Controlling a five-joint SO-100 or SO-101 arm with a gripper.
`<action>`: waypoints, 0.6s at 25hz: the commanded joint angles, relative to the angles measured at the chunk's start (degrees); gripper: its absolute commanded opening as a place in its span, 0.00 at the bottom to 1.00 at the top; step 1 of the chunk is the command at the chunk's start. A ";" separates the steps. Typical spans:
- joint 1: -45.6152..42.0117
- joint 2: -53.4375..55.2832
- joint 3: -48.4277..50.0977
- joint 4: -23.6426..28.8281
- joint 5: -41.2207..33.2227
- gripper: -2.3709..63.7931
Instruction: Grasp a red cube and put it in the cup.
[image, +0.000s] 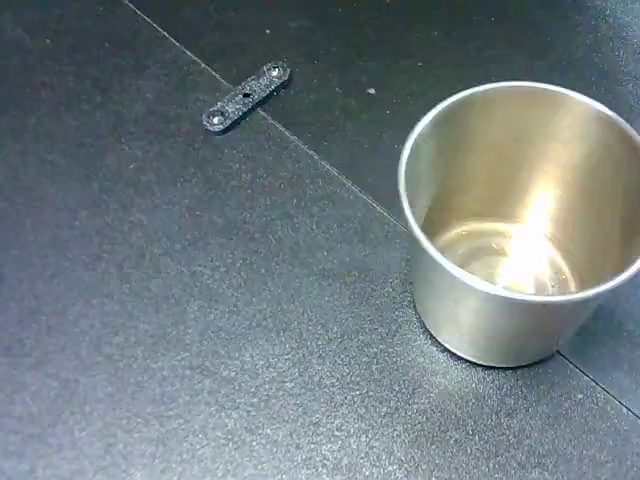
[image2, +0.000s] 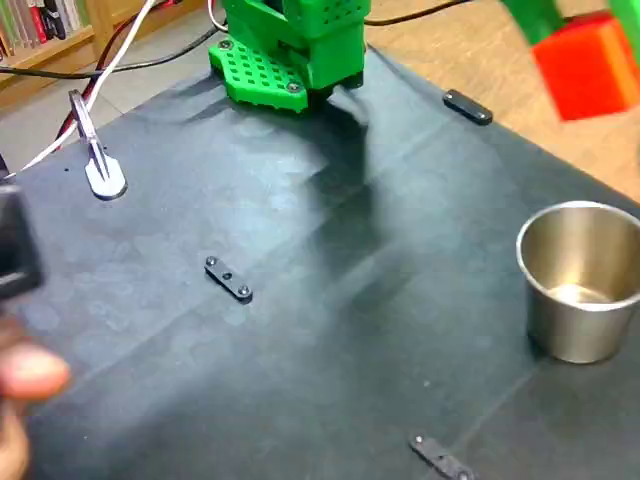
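Note:
In a fixed view the red cube (image2: 592, 75) hangs in the air at the top right, blurred, above and slightly behind the cup (image2: 580, 320). My gripper (image2: 572, 42) is shut on it. Two green fingers show, at the cube's upper left and upper right; the rest of the gripper is cut off by the frame edge. The steel cup (image: 470, 310) stands upright on the dark mat, and in both fixed views its shiny inside holds nothing. The close fixed view shows neither cube nor gripper.
The arm's green base (image2: 290, 50) stands at the back of the mat. Small black brackets (image2: 229, 279) (image2: 467, 107) (image2: 442, 460) (image: 246, 96) lie flat on the mat. A white-footed metal clip (image2: 100, 170) and cables sit at the back left. A blurred hand (image2: 25, 385) is at the lower left.

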 joint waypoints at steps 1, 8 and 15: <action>-3.34 2.11 0.00 -0.79 1.14 0.03; -4.31 0.00 0.09 -0.79 1.49 0.03; -3.25 -4.75 0.00 -0.79 6.86 0.02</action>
